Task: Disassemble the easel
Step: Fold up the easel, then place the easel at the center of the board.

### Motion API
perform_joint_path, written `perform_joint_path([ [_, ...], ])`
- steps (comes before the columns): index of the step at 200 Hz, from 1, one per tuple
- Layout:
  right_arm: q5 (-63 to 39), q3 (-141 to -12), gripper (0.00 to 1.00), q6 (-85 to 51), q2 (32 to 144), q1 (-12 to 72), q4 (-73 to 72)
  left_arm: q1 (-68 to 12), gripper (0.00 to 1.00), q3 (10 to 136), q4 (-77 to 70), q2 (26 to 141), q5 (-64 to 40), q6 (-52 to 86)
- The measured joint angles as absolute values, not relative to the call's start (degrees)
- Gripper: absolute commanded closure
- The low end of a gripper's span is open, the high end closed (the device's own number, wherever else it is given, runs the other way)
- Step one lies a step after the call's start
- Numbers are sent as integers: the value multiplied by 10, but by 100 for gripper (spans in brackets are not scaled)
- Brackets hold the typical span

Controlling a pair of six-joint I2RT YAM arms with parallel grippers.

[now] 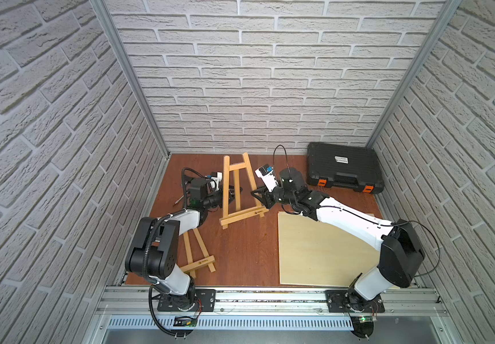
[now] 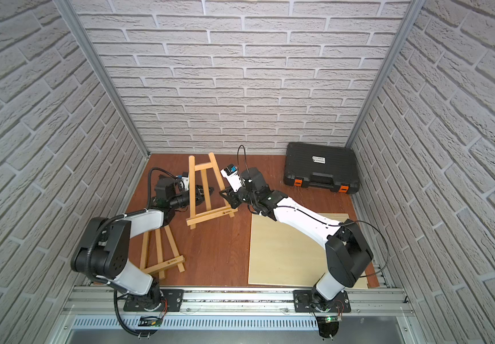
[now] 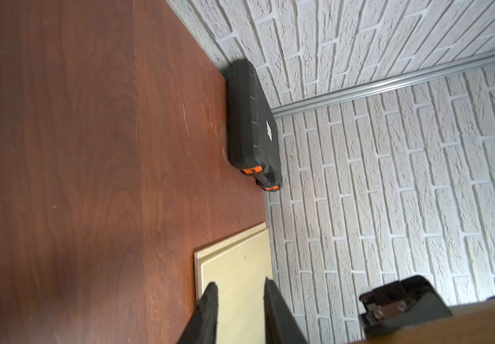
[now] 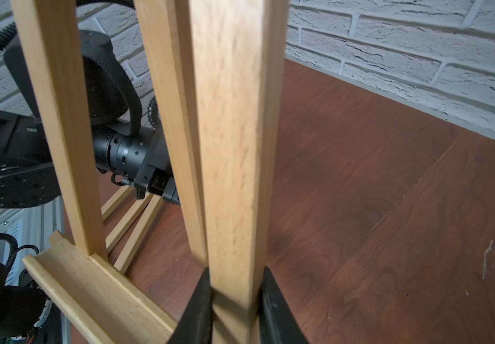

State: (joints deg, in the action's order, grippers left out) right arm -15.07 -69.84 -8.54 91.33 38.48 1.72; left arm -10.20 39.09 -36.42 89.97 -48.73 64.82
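Right black gripper (image 4: pixel 236 275) gripped the right front leg of the pale wooden A-frame easel (image 1: pixel 241 216), which stood upright on the red-brown tabletop (image 1: pixel 246 247) toward the back wall. Beyond it, left black gripper (image 3: pixel 239 283) sat among the legs, jaws narrow; I saw nothing between them.

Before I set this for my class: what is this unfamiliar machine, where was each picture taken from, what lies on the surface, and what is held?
The machine is a white-and-black left robot arm and a matching right robot arm, each ending in a two-finger gripper. Two pictures look down from overhead; two come from wrist cameras. On the reddish-brown wooden table stands a pale wooden easel; a second wooden easel, a pale plywood board and a black plastic case with orange latches lie flat. The right gripper clamps one leg of the standing easel. The left gripper reaches between its bars; its grip is unclear.
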Motion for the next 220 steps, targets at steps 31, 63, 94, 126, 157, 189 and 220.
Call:
perform_joint_path([
  [31,-149,-659,94,-98,901,387,-8,-142,77,373,-373,881,-488,650],
  [63,-138,-582,94,-118,880,403,-25,-173,77,335,-348,847,-455,626],
  [94,-119,-504,94,-143,849,430,-38,-217,75,274,-289,808,-400,605],
  [126,-102,-458,94,-175,843,459,-41,-264,75,225,-246,783,-343,600],
  [157,-80,-482,94,-189,858,473,3,-285,74,202,-226,771,-312,601],
  [189,-70,-536,94,-205,915,472,23,-286,73,197,-220,771,-291,600],
  [220,-69,-538,94,-226,945,475,16,-286,72,196,-207,782,-269,600],
])
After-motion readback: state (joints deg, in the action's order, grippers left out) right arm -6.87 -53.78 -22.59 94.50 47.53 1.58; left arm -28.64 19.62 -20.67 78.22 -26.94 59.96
